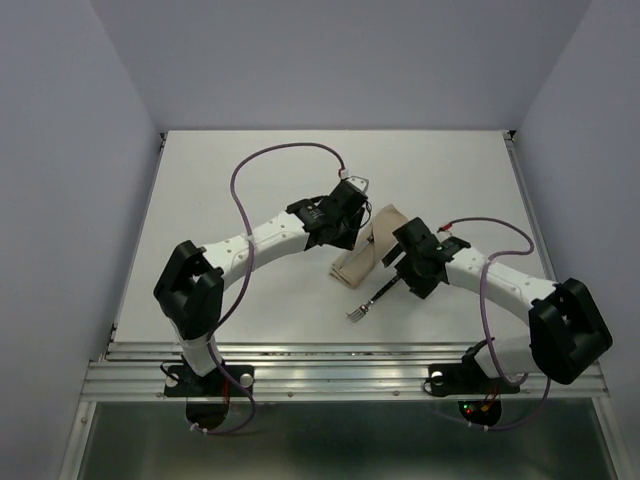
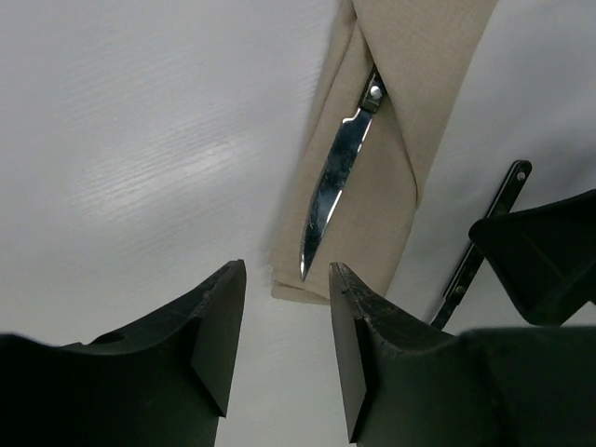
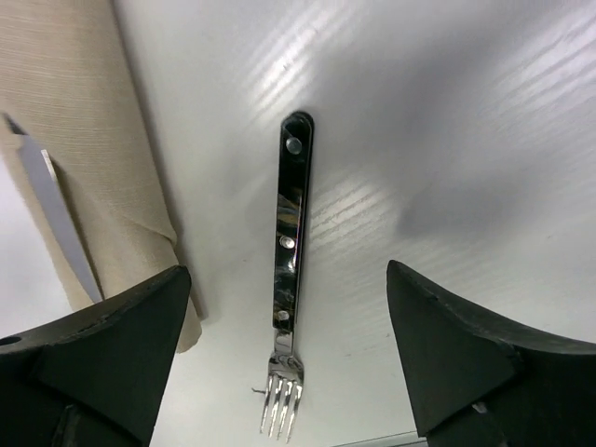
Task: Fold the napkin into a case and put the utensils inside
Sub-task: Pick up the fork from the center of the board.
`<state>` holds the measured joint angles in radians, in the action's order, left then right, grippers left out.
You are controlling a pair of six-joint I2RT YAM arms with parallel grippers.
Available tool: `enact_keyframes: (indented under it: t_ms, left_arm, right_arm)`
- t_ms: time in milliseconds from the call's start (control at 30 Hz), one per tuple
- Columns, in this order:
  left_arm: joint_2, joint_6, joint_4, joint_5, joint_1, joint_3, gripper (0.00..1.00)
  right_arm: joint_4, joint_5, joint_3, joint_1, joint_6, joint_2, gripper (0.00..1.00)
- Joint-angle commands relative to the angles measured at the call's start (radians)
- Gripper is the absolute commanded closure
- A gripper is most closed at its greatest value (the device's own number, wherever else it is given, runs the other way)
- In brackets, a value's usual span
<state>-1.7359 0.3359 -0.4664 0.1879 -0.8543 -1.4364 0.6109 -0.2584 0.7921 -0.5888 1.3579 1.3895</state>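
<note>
The napkin is folded into a narrow beige case (image 1: 356, 268) lying at the table's middle. The knife (image 2: 333, 191) sits in its fold, handle tucked under the cloth and silver blade sticking out. The case (image 2: 424, 84) runs away from my left gripper (image 2: 287, 265), which is open and empty just short of the knife tip. The fork (image 3: 289, 270), with its dark handle and silver tines, lies on the bare table beside the case (image 3: 93, 140). My right gripper (image 3: 287, 272) is wide open above it, straddling the handle. In the top view the left gripper (image 1: 345, 240) and right gripper (image 1: 400, 275) flank the case, and the fork (image 1: 365, 303) points toward the near edge.
The white table (image 1: 250, 170) is walled on three sides by grey panels. A metal rail (image 1: 330, 365) runs along the near edge by the arm bases. The right gripper's finger (image 2: 545, 256) shows in the left wrist view, close beside the case.
</note>
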Motion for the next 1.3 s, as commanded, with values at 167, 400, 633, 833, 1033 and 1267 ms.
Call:
enact_keyframes:
  t_ms: [167,400,633,833,1033,1267]
  left_arm:
    - [0.010,0.028,0.087,-0.056,-0.165,0.106,0.50]
    - [-0.099,0.064,0.117,-0.122,-0.248,0.064,0.42]
    - [-0.189,0.051,0.084,-0.123,-0.282,-0.027,0.36]
    - [-0.274,0.040,0.049,-0.085,-0.281,-0.101,0.36]
    - [-0.335,0.028,0.031,-0.077,-0.281,-0.154,0.38]
    - [-0.355,0.031,0.031,-0.071,-0.281,-0.131,0.47]
  right_arm:
    - [-0.002,-0.137,0.056,0.288,-0.418,-0.076,0.07]
    - [-0.187,-0.082,0.024,0.483,-0.568,-0.118,0.00]
    - [-0.264,-0.015,0.004,0.517,-0.638,-0.175,0.00]
    - [-0.263,0.044,0.021,0.526,-0.695,-0.170,0.00]
    - [-0.263,0.054,0.021,0.560,-0.710,-0.152,0.00]
    - [-0.264,0.082,0.018,0.578,-0.711,-0.133,0.00]
